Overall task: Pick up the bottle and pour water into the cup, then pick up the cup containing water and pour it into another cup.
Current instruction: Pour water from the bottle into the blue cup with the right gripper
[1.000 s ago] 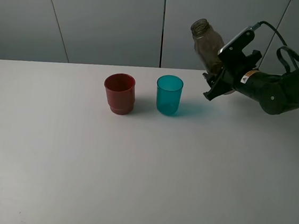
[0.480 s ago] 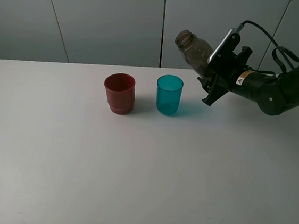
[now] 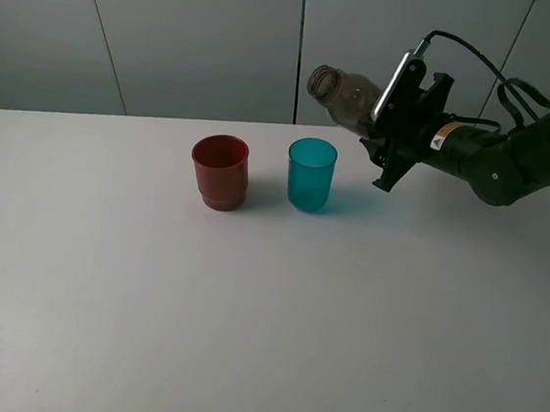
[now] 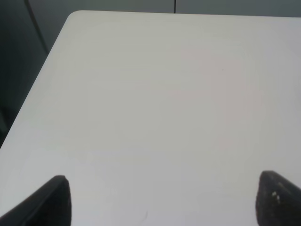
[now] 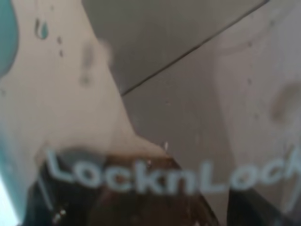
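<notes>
Near the table's (image 3: 244,311) far edge the cup (image 3: 311,174) stands right of the other cup (image 3: 220,172), apart. The bottle (image 3: 344,88), in the right gripper (image 3: 384,119), hangs above, right of the cup.

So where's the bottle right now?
In the exterior high view, right of middle, the bottle is held aloft by the right gripper, tilted with its mouth toward the teal cup.

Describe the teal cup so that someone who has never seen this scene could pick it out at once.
On the white table, two small cups stand side by side near the far edge. The teal cup is the right-hand one in the high view, nearest the tilted bottle. Unlike the dark red cup with its stepped base, it is translucent blue-green with smooth tapered sides.
</notes>
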Motion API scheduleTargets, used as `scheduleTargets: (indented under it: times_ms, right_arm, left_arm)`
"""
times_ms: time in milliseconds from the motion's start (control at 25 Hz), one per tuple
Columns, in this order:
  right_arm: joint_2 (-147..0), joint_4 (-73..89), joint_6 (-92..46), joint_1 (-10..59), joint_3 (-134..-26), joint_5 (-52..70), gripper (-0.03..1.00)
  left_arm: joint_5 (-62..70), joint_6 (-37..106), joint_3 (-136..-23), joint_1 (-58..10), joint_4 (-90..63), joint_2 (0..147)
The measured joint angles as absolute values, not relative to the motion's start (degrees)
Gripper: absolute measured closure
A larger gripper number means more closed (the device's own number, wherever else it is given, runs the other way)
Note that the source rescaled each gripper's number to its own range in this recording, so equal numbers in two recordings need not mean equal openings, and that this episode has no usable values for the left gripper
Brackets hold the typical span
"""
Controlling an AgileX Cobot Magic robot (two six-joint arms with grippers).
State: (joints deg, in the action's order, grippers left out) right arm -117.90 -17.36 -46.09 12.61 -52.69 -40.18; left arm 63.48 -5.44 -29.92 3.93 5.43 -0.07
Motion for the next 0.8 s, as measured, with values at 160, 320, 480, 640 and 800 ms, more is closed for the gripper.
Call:
scheduleTargets:
  times_ms: [160,320,480,640,800]
  right_arm:
    - [-117.9,-17.4,-47.0,12.6,-54.8,-38.6,0.96]
    - [-117.9,-17.4,-50.7,12.6,-55.1,-38.5,0.96]
    - [-117.9,-17.4,-53.5,12.6,-55.1,-38.0,0.96]
    - [-117.9,-16.4,-56.4,12.6,-55.2,-37.8,0.96]
    - [-117.9,-13.8,-60.4,12.6,-55.2,-37.8,0.96]
  left_arm:
    - [63.5,-5.4,-29.9,3.9,5.4,-0.1]
    - [63.5,-5.4,-29.9,3.9,5.4,-0.1]
    - [63.5,-5.4,-29.9,3.9,5.4,-0.1]
    - [63.5,-5.4,-29.9,3.9,5.4,-0.1]
    - [63.5,-5.4,-29.9,3.9,5.4,-0.1]
